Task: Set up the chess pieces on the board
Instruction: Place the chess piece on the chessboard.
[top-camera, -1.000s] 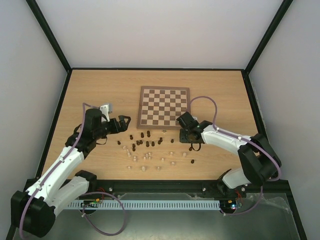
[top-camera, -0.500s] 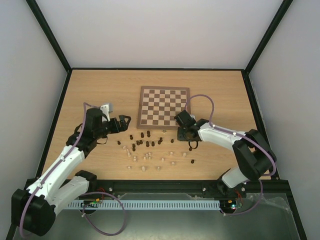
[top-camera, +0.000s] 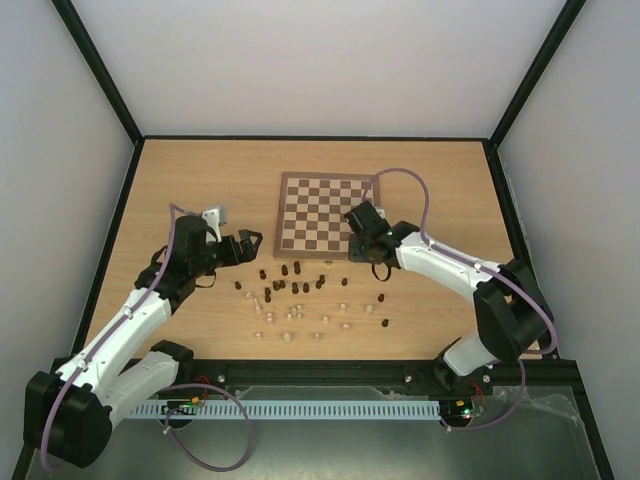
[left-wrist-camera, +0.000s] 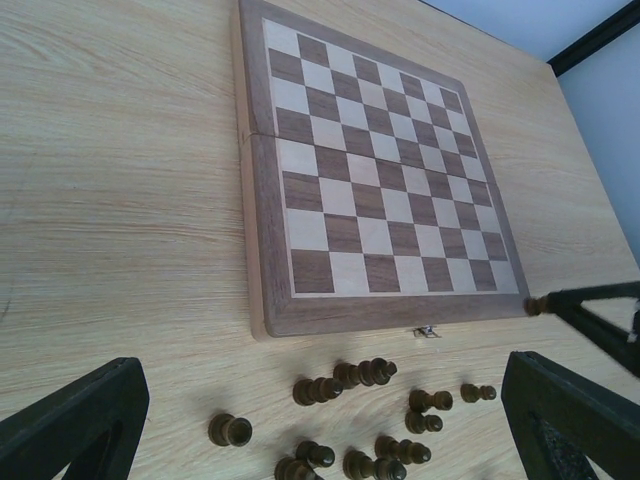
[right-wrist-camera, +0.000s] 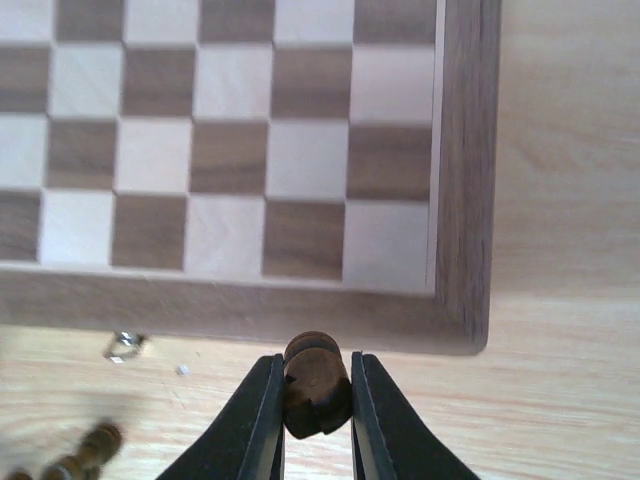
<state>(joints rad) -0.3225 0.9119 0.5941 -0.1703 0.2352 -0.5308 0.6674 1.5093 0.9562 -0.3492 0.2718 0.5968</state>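
Note:
The board (top-camera: 328, 212) lies bare at the middle back of the table. Dark chess pieces (top-camera: 290, 275) and pale ones (top-camera: 290, 320) are scattered on the table in front of it. My right gripper (right-wrist-camera: 317, 400) is shut on a dark piece (right-wrist-camera: 317, 380), held just off the near right corner of the board (right-wrist-camera: 460, 200). From above, that gripper (top-camera: 372, 262) sits at this corner. My left gripper (top-camera: 245, 245) stands open left of the pile, nothing between its fingers (left-wrist-camera: 80, 420). Below it, several dark pieces (left-wrist-camera: 345, 380) stand upright.
A small metal clasp (right-wrist-camera: 122, 345) sticks out from the board's near edge. Black frame rails (top-camera: 110, 230) border the table on both sides and at the back. The right gripper's tip (left-wrist-camera: 540, 305) shows at the right of the left wrist view.
My right gripper has shut on a dark piece and carried it up and left, from the table right of the pile to the board's near right corner. The left arm has stayed put.

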